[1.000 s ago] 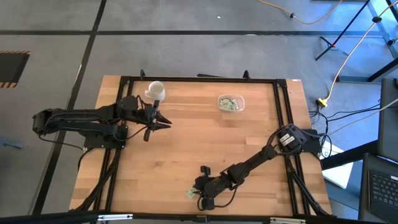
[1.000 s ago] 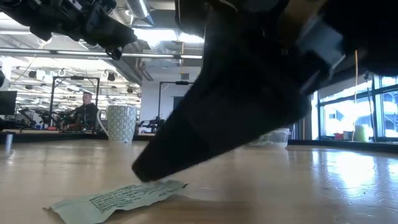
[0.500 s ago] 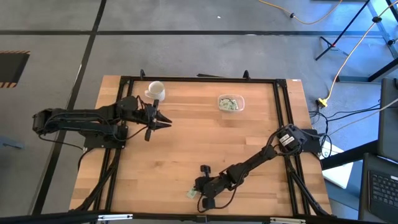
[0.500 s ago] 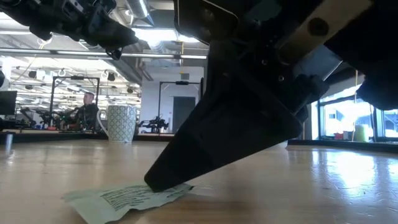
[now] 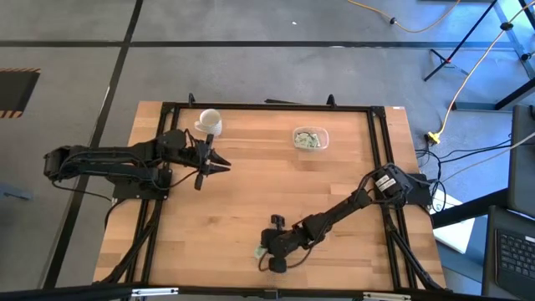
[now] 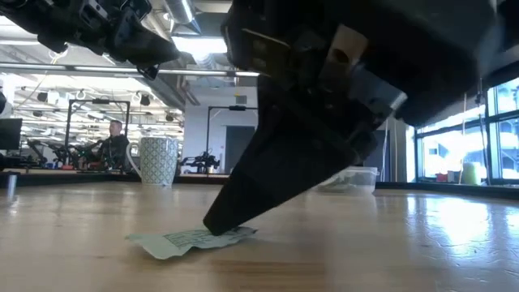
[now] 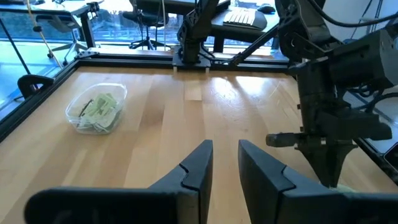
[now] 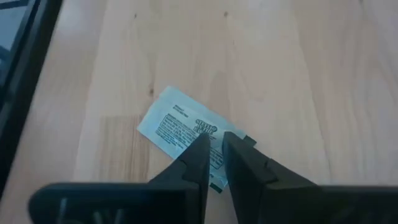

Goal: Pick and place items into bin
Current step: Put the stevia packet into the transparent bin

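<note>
One pale green and white packet [image 5: 261,252] lies flat near the table's near edge; it also shows in the low view [image 6: 188,242]. My right gripper [image 8: 213,144] slants down onto it, fingers nearly together on one end. The clear bin [image 5: 309,139] stands toward the far edge on its base, with several packets inside [image 7: 99,111]. My left gripper [image 7: 225,160] hovers above the table beside the white mug [image 5: 208,124], with a narrow gap between its fingers and nothing in them. My right gripper presses on the packet with its two fingertips at one short end [image 8: 189,134]. The fingers [image 6: 223,223] come from above, slanting down toward the table's left. The packet's other end [image 6: 150,243] rests on the table.
The mug [image 6: 158,161] stands near the far left corner, close by my left arm. A black frame rail [image 5: 380,159] runs around the table's edges. Bare wood [image 5: 251,201] lies between the packet and the bin. A person sits in the room behind [image 6: 112,146].
My right gripper has moved a little toward the far edge and turned. The packet under its fingertips has slid along the table with it and swung round, so it shows shorter in the low view. My left arm has kept still.
</note>
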`<action>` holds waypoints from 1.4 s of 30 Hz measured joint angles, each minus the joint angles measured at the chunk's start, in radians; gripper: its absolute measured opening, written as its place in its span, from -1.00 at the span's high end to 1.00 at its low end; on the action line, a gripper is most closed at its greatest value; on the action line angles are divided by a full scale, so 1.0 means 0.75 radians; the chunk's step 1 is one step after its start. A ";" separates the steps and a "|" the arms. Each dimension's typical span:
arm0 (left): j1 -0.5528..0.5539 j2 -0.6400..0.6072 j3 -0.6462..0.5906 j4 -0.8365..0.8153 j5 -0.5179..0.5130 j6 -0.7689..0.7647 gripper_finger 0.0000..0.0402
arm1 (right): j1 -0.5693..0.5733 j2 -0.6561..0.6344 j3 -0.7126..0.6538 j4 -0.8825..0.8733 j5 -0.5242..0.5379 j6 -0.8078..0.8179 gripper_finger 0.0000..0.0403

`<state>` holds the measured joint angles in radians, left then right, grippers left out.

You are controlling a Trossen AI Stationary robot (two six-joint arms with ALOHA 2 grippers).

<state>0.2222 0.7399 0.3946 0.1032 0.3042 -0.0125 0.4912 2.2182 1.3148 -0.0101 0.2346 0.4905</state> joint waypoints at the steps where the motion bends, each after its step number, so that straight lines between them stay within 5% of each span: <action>1: 0.000 0.000 0.000 -0.004 0.000 0.000 0.65 | -0.006 -0.001 0.000 -0.001 -0.026 0.007 0.73; 19: 0.000 0.001 0.000 -0.013 0.009 0.011 0.65 | -0.019 0.008 -0.009 0.115 -0.068 -0.404 0.73; 27: 0.000 0.001 0.000 -0.013 0.014 0.035 0.65 | -0.021 0.013 -0.011 0.158 -0.062 -0.417 0.72; 35: 0.000 0.001 0.000 -0.013 0.015 0.035 0.65 | -0.021 0.020 0.054 0.156 -0.061 -0.486 0.50; 42: 0.000 0.001 0.000 -0.014 0.015 0.035 0.65 | -0.022 0.014 0.107 -0.061 0.001 -0.449 0.44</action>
<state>0.2222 0.7403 0.3946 0.0927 0.3157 0.0139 0.4744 2.2288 1.3952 -0.0562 0.2352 0.1541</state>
